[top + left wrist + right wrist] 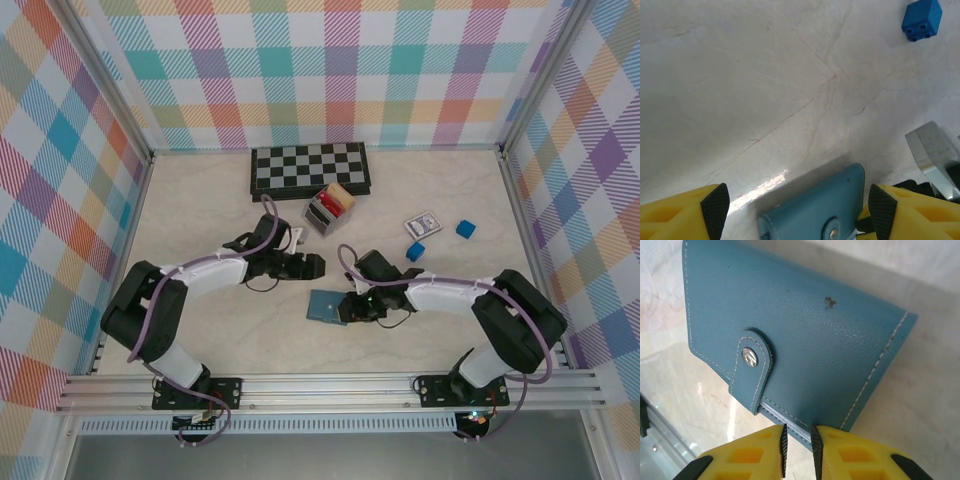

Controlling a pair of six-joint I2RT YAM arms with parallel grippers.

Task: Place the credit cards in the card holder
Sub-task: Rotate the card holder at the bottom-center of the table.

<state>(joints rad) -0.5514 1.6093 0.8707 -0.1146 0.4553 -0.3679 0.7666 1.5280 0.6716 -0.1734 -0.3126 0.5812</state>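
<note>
Card holder (327, 305) is seen snapped shut at 6 o'clock of grey box (320, 218); its edge appears pinched by right gripper (799, 450). Left gripper (305, 266) is spread, empty. Thin-edge grip could be lost once strap (752, 365) is pulled.

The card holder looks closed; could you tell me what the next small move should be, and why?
Probably bring the open left end effector down to the snap tab and lift it. The card holder is buttoned shut, and the right end effector appears to pinch its near edge, steadying it.
</note>
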